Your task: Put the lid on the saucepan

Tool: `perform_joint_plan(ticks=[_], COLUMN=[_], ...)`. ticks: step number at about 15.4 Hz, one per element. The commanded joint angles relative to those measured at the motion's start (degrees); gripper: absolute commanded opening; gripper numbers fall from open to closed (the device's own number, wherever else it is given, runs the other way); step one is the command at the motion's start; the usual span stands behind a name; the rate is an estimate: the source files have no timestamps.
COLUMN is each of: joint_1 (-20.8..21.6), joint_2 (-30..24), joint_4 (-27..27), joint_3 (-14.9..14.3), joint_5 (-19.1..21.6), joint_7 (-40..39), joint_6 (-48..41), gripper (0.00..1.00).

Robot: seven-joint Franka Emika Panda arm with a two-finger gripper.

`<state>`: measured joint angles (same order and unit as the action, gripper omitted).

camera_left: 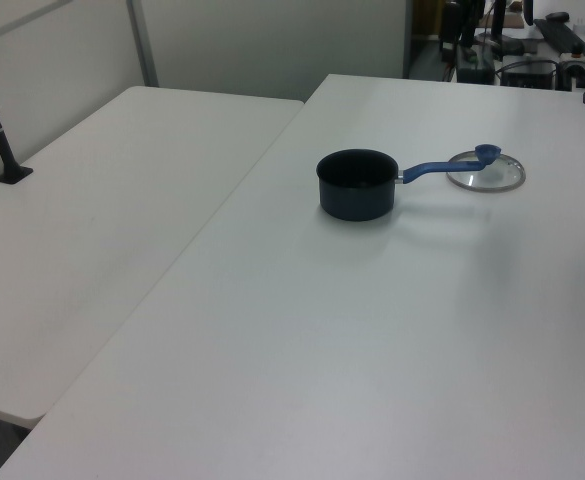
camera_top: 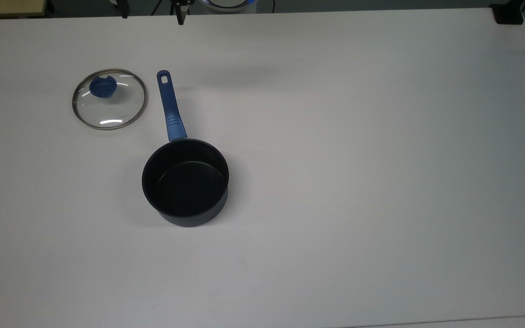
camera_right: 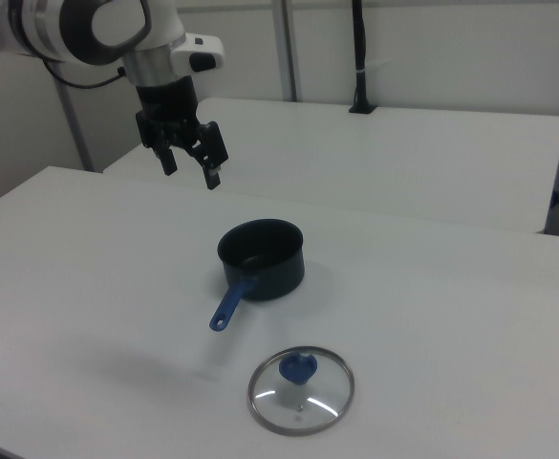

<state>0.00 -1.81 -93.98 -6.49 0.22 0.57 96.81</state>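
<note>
The fingers (camera_right: 191, 164), spread open and empty, hang in the right view's upper left above the counter (camera_right: 451, 306), while the lid (camera_right: 301, 389) lies flat at bottom center, beyond the pan (camera_right: 262, 258) along its handle.

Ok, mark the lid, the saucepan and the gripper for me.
lid (camera_top: 109, 109), top view, on the clear glass below the blue knob.
saucepan (camera_top: 185, 180), top view, on the black inside floor.
gripper (camera_right: 191, 167), right view, midway between the open fingertips.

Lid (camera_top: 109, 99) beside saucepan (camera_top: 185, 182) handle
</note>
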Motion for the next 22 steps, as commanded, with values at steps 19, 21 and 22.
perform_joint_plan(ticks=[19,21,22], joint_1=[-0.70,-1.32,-2.11], joint_2=[-0.56,-0.56,-0.56], joint_4=[-0.77,-1.82,-3.13], joint_3=[-6.16,-8.27,-8.80], joint_5=[0.22,-2.31,-5.29], joint_7=[-20.37,-31.46,-33.16], joint_6=[-1.61,-3.64,-3.64], gripper=[1.00,1.00,1.00])
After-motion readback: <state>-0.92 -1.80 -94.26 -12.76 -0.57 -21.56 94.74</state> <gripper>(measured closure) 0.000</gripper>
